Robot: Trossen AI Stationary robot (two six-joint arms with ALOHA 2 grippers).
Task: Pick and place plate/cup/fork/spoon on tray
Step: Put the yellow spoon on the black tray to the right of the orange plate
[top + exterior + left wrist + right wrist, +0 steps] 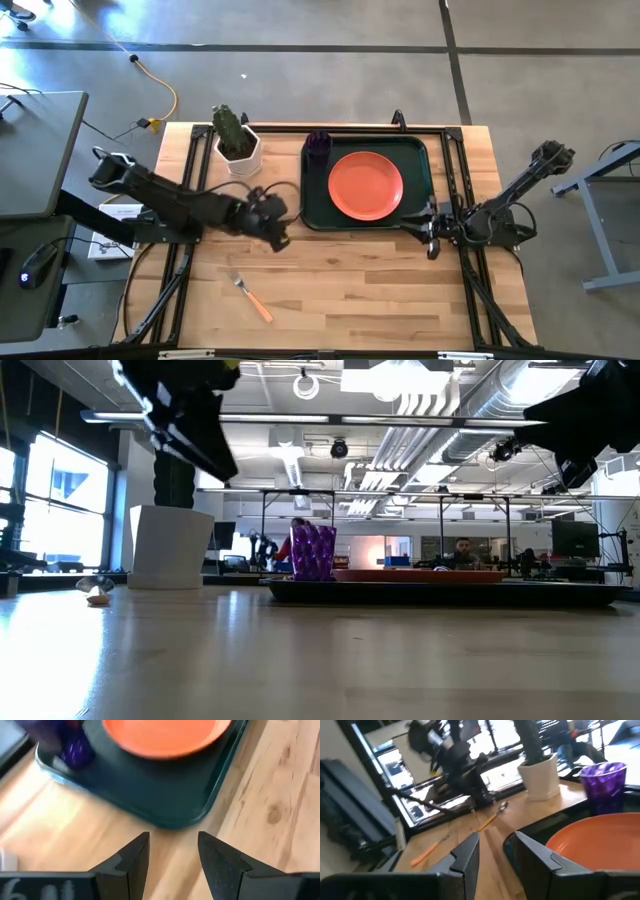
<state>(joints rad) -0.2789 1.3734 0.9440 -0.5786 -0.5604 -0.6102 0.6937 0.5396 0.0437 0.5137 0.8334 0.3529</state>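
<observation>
We log the dark green tray (pixel 418 208) at the far centre-right of the wooden table (pixel 380 290). The orange-red plate (pixel 366 185) lies flat inside it, roughly centred. The purple cup (pixel 318 145) stands upright in the tray's far left corner, apart from the plate; the low view confirms it upright (pixel 313 552) with the plate's rim (pixel 420 573) low beside it.

The fork (pixel 252 297) lies on the bare table near the front edge, well apart from the tray, tines toward the far side, orange-tan handle toward the near side. The spoon shows in the right wrist and low views, lying on the table just beneath the left arm, bowl toward the potted cactus; from above the arm covers it. The white pot with cactus (pixel 236 143) sits at the far left, near the tray's left edge.

Left gripper (pixel 277 228) hovers over the table just left of the tray's near-left corner; its own camera shows the fingers (pixel 131 862) parted, nothing between them, the tray corner (pixel 172 815) ahead. Right gripper (pixel 432 232) sits by the tray's near-right corner, fingers (pixel 465 857) spread and empty, facing across the plate (pixel 600 842).
</observation>
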